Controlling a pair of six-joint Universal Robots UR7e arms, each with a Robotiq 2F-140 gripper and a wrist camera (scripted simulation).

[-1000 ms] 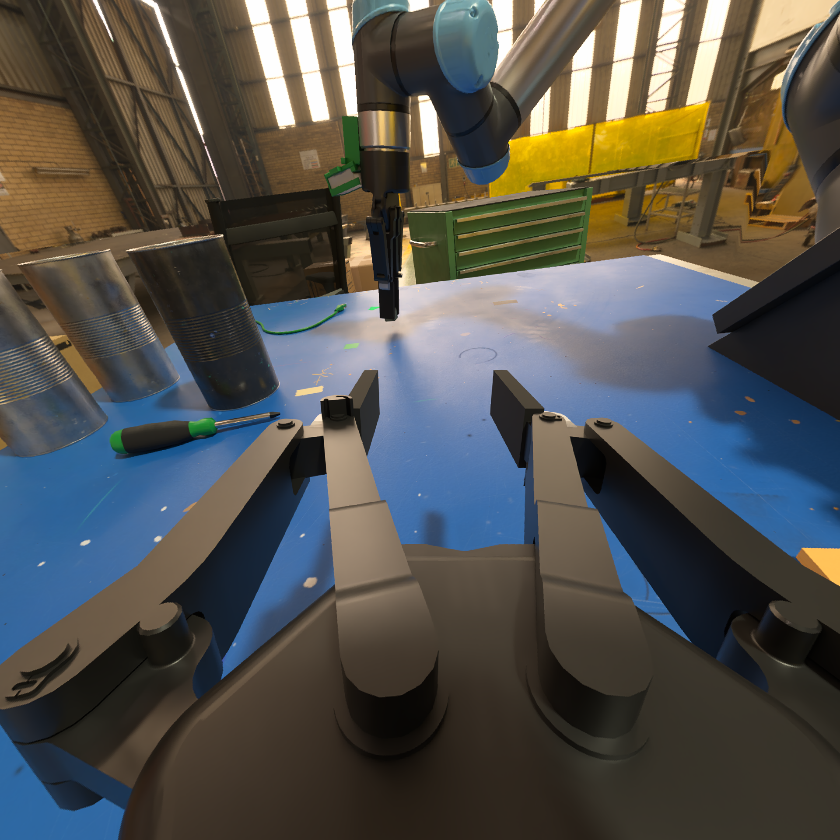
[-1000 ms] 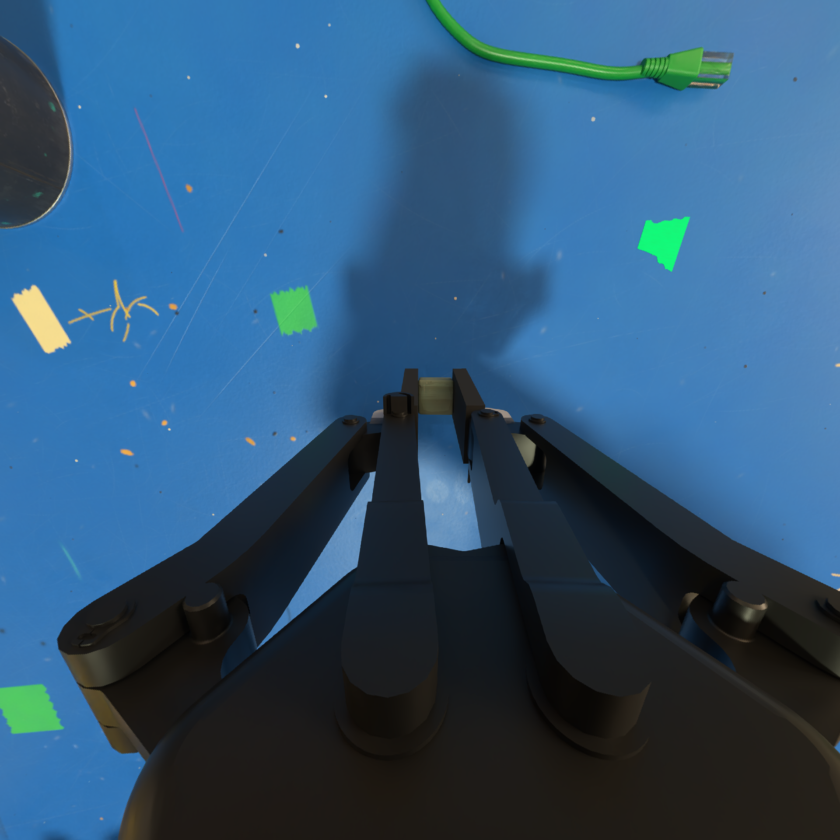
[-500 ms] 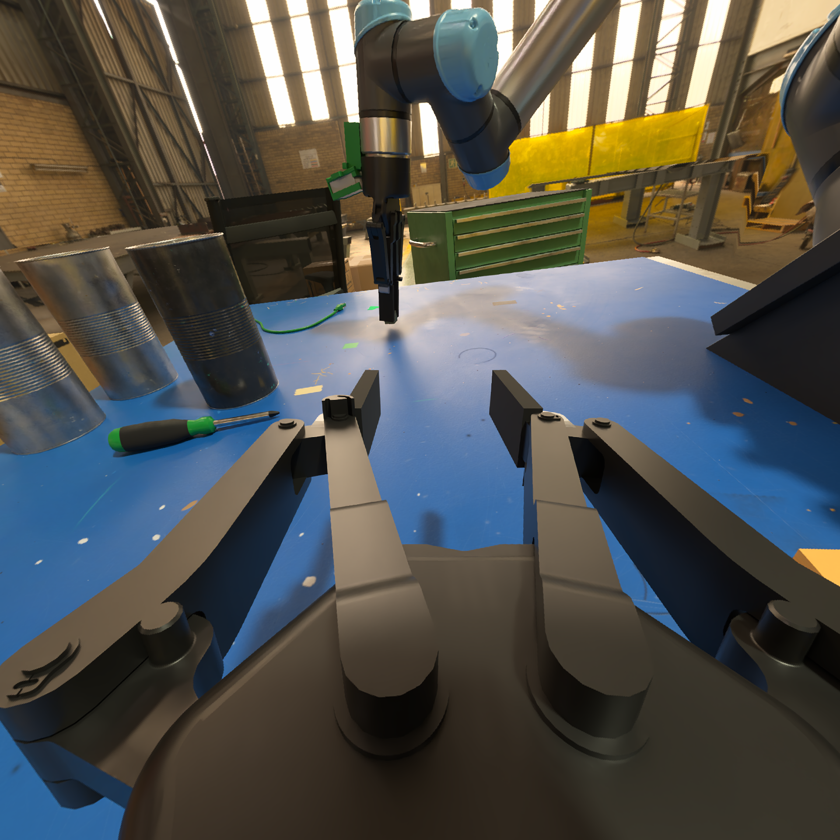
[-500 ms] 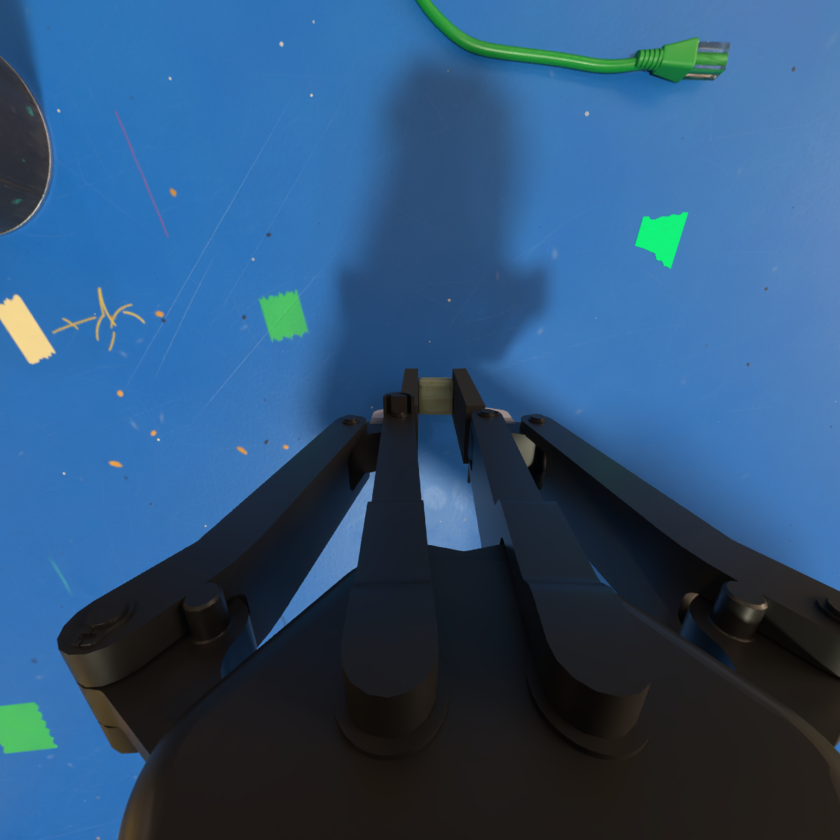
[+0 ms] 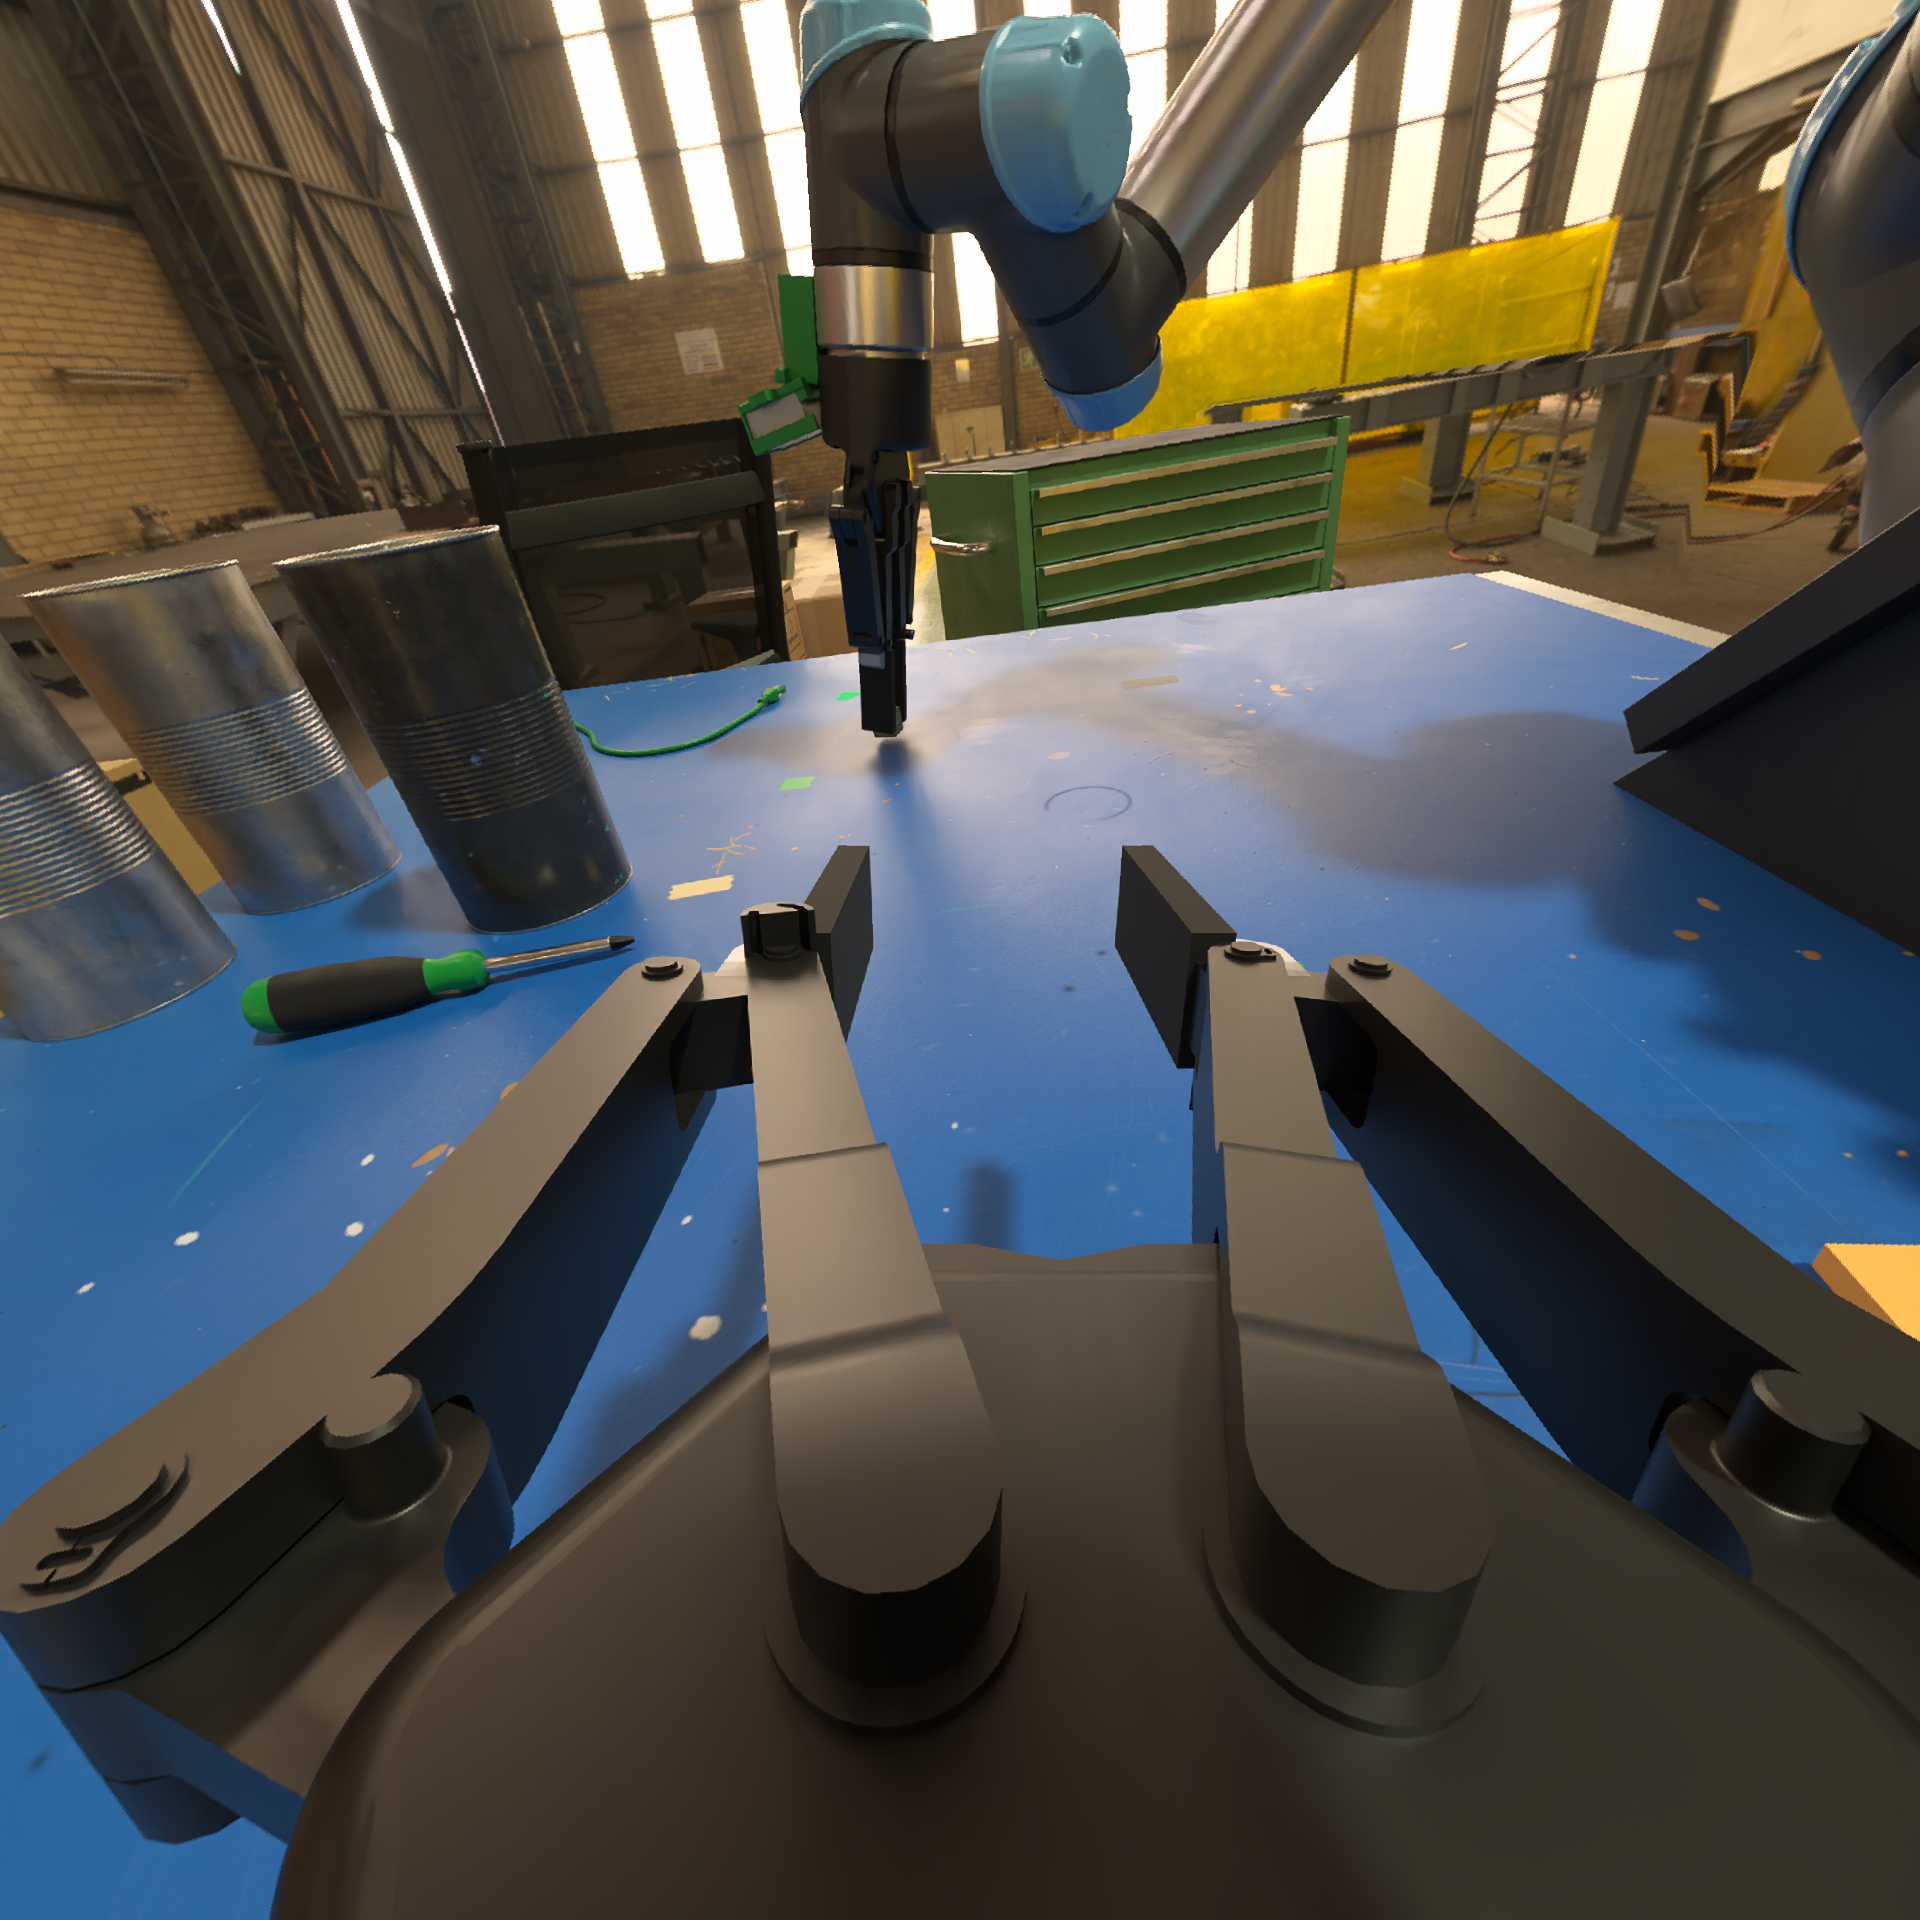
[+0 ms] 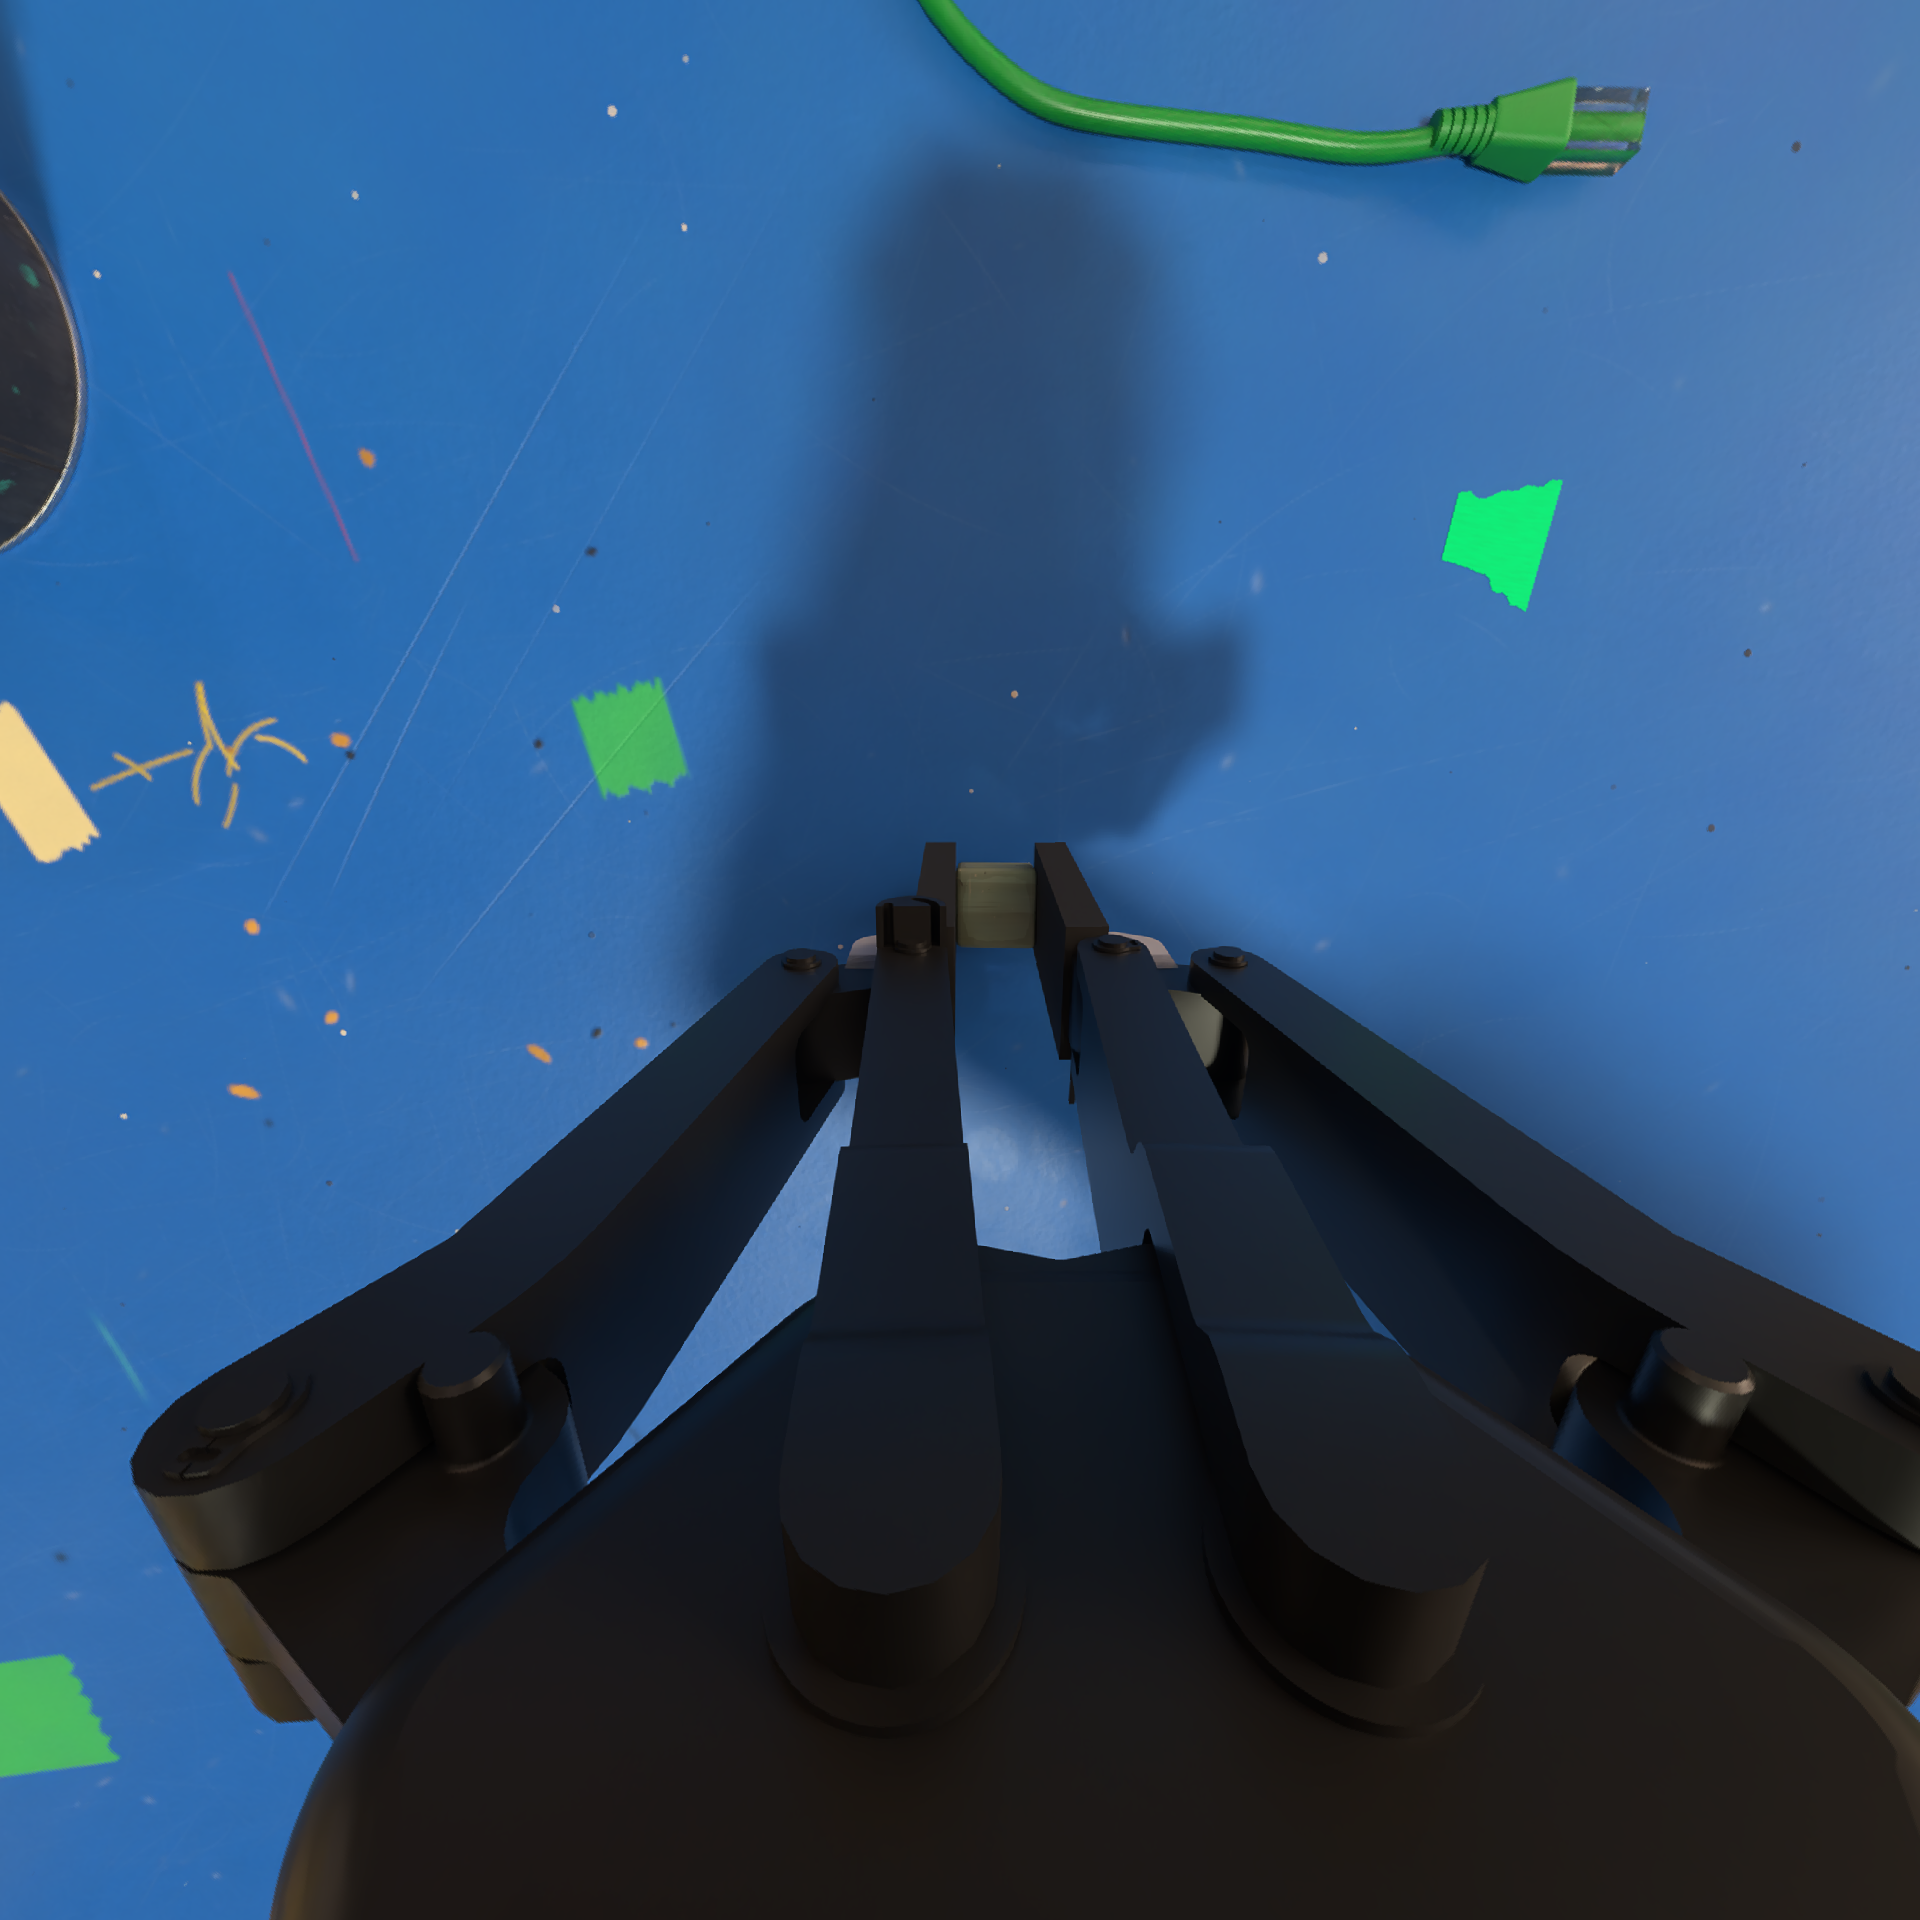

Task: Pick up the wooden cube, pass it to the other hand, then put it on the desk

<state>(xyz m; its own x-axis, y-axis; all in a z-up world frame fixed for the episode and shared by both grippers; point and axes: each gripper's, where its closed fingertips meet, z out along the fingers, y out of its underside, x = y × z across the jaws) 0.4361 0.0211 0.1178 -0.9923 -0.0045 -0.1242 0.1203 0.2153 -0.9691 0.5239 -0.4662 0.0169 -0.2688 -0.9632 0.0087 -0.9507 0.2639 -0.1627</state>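
Note:
The wooden cube (image 6: 994, 906) is small and pale, pinched between the fingertips of my right gripper (image 6: 995, 883). That gripper points straight down, close above the blue desk (image 6: 1351, 935). In the left wrist view the right gripper (image 5: 883, 717) hangs upright far ahead, its tip just above the desk (image 5: 1039, 1091); the cube is too small to make out there. My left gripper (image 5: 992, 904) is open and empty, low over the desk and pointing toward the right arm.
Metal cylinders (image 5: 468, 727) stand at the left with a green-handled screwdriver (image 5: 395, 982) before them. A green cable (image 6: 1247, 130) lies beyond the right gripper. A dark slanted block (image 5: 1787, 790) is at the right, and a tan corner (image 5: 1870, 1283) at the right edge.
My right gripper has sunk slightly toward the desk with the cube still in it. The left gripper has stayed open and almost still.

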